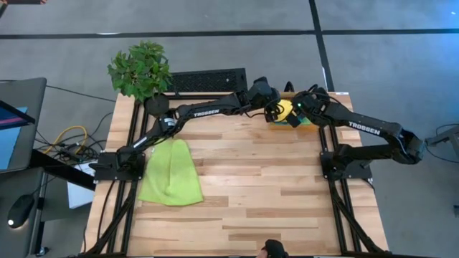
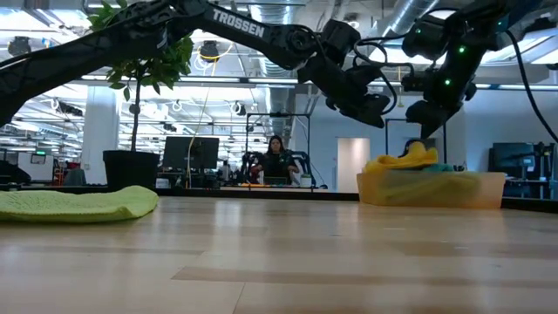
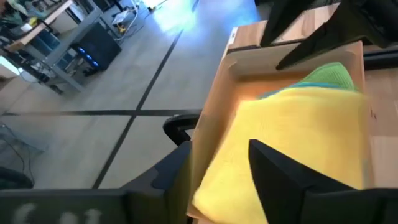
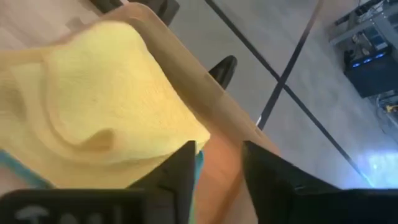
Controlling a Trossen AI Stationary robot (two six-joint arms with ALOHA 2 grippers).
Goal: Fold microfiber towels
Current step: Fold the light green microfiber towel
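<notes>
Lime green towel (image 1: 171,174) lies crumpled, loosely folded over, on the wooden desk (image 1: 265,193) at lower left of the high view, right beside the left arm. Farther back, upper centre-right, an orange tray (image 2: 488,187) holds a yellow towel (image 1: 285,110) bunched on top, soft ribbed texture, with teal (image 4: 199,163) and green (image 3: 329,74) cloth edges peeking under it. Left gripper (image 1: 272,112) hovers above the tray, jaws apart, holding nothing. Right gripper (image 1: 296,113) is at the tray's edge beside the yellow towel, jaws parted, nothing between them. Potted plant (image 1: 140,69) at the desk's upper left corner.
</notes>
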